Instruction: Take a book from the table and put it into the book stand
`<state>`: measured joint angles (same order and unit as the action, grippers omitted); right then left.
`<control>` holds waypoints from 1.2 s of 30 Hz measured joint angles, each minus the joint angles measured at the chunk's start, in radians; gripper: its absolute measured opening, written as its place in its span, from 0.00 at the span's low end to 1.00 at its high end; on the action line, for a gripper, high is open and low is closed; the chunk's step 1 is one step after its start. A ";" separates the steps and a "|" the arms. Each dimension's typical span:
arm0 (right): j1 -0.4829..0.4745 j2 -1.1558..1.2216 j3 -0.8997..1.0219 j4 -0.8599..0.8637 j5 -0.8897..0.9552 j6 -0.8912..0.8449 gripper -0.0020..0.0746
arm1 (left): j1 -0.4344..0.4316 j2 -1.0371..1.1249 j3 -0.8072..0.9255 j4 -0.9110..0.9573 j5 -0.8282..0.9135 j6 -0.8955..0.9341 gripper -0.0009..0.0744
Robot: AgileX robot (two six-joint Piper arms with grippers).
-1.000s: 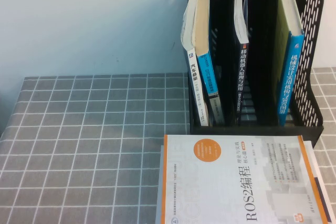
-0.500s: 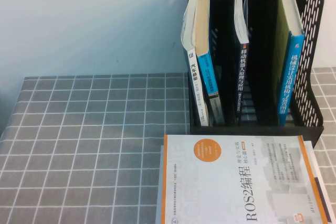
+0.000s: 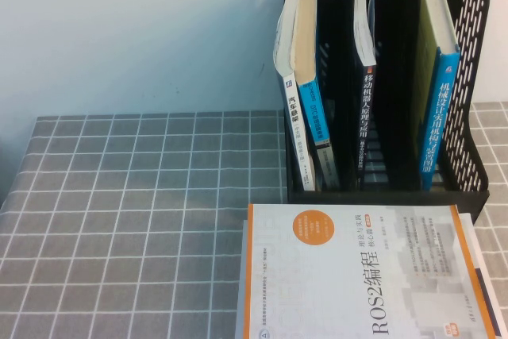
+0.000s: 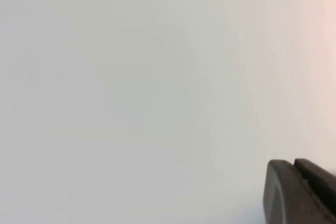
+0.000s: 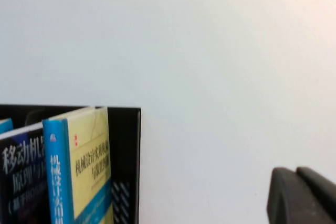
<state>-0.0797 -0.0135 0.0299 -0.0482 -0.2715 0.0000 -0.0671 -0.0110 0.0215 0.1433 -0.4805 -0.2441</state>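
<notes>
A: The white paperback with orange edging and orange disc, "ROS2" on the cover [image 3: 361,275], lies flat on another book on the grey checked desk [image 3: 135,220]. It sits just in front of the black plastic three-bay book stand [image 3: 476,61], at the near edge, and partly runs out of the high view.

B: Claws?

A: Neither shows from above. The left claw [image 4: 302,192] appears only as a dark tip in its wrist view, against blank wall. The right claw [image 5: 304,195] is the same, raised at about the height of the stand's top. Each tip shows two dark fingers side by side with only a seam between, so both read as pressed together and holding nothing.

B: So the step is reach and pick up.

A: I judge so. A flat book offers no grip from above; take the free left-hand long edge facing the bare desk.

B: Room in the stand?

A: The left bay holds the white-spined book [image 3: 287,77] and a tan-and-blue one, leaning. The middle bay holds the dark-spined book [image 3: 367,109], the right bay the blue-and-yellow book [image 3: 440,101]. The middle bay looks the emptiest. Watch the dividers on entry.
</notes>
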 joint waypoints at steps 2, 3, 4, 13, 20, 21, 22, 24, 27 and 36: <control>0.000 0.000 0.000 0.000 -0.030 0.000 0.02 | 0.000 0.000 0.000 0.012 -0.125 0.002 0.01; 0.000 0.000 0.000 0.000 -0.038 0.000 0.02 | 0.000 0.000 0.000 0.014 -0.178 0.004 0.01; 0.000 0.000 0.000 0.000 -0.043 0.000 0.02 | 0.000 -0.002 0.000 0.018 -0.216 0.004 0.01; 0.000 0.000 0.000 0.048 -0.043 0.000 0.02 | 0.000 -0.004 0.000 -0.043 -0.354 0.010 0.01; 0.000 0.000 0.000 0.093 -0.079 0.000 0.02 | 0.000 -0.004 -0.063 -0.205 0.041 0.069 0.01; 0.000 0.000 0.000 0.104 -0.079 0.000 0.02 | 0.000 -0.004 -0.099 -0.206 0.145 0.090 0.01; 0.000 0.000 -0.007 0.111 -0.054 0.000 0.02 | 0.000 -0.004 -0.131 -0.207 0.240 0.108 0.01; 0.000 0.000 -0.049 0.112 0.042 0.000 0.02 | 0.000 0.004 -0.205 -0.209 0.391 0.127 0.01; 0.000 0.005 -0.159 0.113 0.225 -0.012 0.02 | 0.000 0.057 -0.295 -0.211 0.539 0.134 0.01; 0.000 0.350 -0.573 0.197 0.953 -0.161 0.02 | 0.000 0.378 -0.403 -0.538 0.819 0.095 0.01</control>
<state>-0.0797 0.3360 -0.5430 0.1488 0.6810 -0.1610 -0.0671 0.3666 -0.3812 -0.3950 0.3388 -0.1496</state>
